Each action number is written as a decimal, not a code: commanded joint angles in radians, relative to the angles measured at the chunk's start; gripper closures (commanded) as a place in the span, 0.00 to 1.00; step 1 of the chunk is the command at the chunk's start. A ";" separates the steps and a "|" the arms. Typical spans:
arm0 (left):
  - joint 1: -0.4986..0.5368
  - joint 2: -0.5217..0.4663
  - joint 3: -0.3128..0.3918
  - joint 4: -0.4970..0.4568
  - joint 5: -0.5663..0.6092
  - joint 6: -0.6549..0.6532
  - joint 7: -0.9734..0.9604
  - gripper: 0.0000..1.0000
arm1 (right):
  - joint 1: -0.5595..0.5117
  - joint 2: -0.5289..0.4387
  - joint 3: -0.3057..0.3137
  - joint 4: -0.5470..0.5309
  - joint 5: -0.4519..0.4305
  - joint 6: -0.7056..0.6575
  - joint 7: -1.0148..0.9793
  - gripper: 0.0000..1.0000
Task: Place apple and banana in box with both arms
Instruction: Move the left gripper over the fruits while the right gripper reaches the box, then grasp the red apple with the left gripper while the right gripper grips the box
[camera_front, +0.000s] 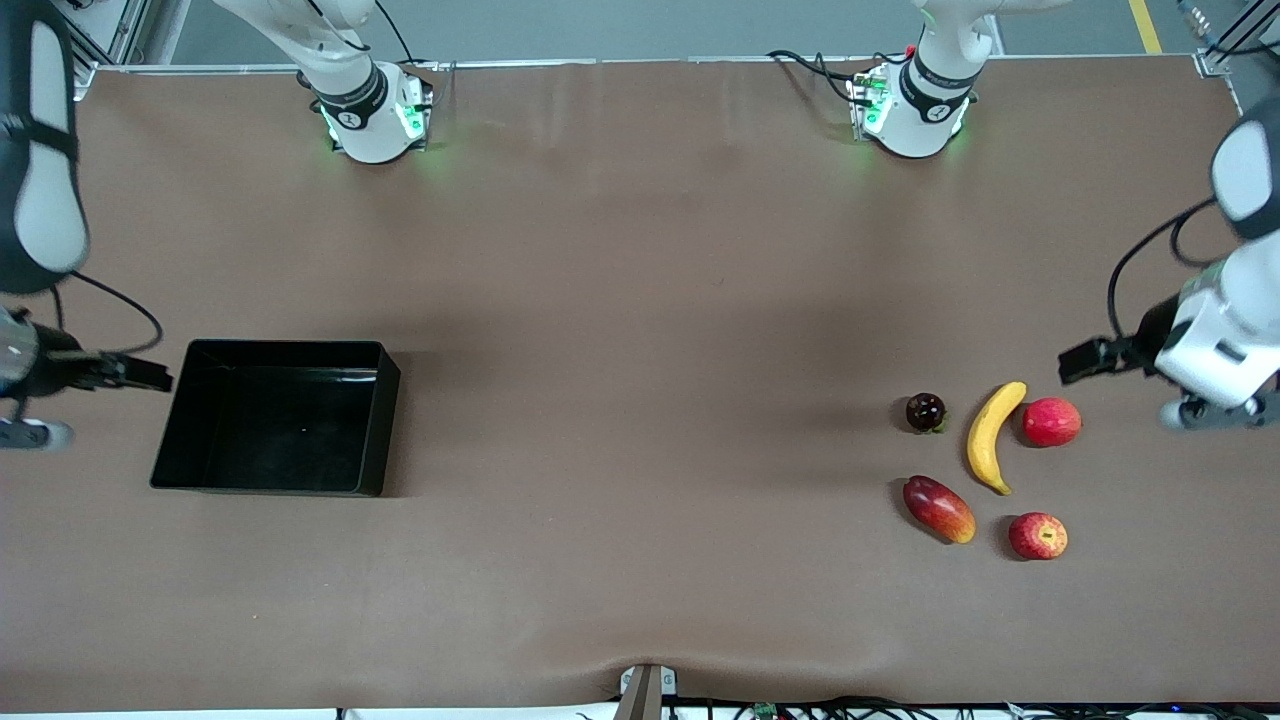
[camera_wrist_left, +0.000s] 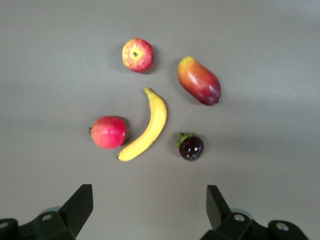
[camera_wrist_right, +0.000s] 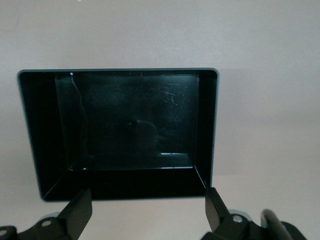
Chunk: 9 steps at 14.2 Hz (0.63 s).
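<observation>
The black box (camera_front: 275, 420) stands empty toward the right arm's end of the table. My right gripper (camera_front: 150, 377) hangs open just beside it, over the table; in the right wrist view the box (camera_wrist_right: 130, 130) fills the middle past that gripper (camera_wrist_right: 148, 204). At the left arm's end lie the yellow banana (camera_front: 990, 436) and, nearer the front camera, the apple (camera_front: 1038, 536) with its yellow stem patch. My left gripper (camera_front: 1078, 361) is open in the air beside the fruits. Its wrist view shows the banana (camera_wrist_left: 147, 126) and the apple (camera_wrist_left: 137, 55) ahead of the empty gripper (camera_wrist_left: 150, 201).
Around the banana lie a plain pinkish-red fruit (camera_front: 1051, 421), a red-and-orange mango (camera_front: 938, 508) and a small dark round fruit (camera_front: 925, 412). Both arm bases stand along the table's edge farthest from the front camera. Brown table surface stretches between the box and the fruits.
</observation>
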<state>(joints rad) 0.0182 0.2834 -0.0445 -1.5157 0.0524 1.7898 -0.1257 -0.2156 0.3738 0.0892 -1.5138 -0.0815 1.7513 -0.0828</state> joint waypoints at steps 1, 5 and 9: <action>0.012 0.072 -0.005 0.029 0.058 0.075 0.009 0.00 | -0.039 0.057 0.012 0.020 -0.033 0.046 0.002 0.00; 0.054 0.192 -0.008 0.026 0.084 0.227 0.012 0.00 | -0.112 0.131 0.012 0.020 -0.038 0.115 -0.096 0.00; 0.077 0.318 -0.006 0.049 0.075 0.365 0.104 0.00 | -0.180 0.206 0.014 -0.005 -0.023 0.142 -0.167 0.00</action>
<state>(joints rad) 0.0820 0.5379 -0.0448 -1.5145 0.1217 2.1142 -0.0641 -0.3740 0.5496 0.0813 -1.5159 -0.1009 1.8860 -0.2338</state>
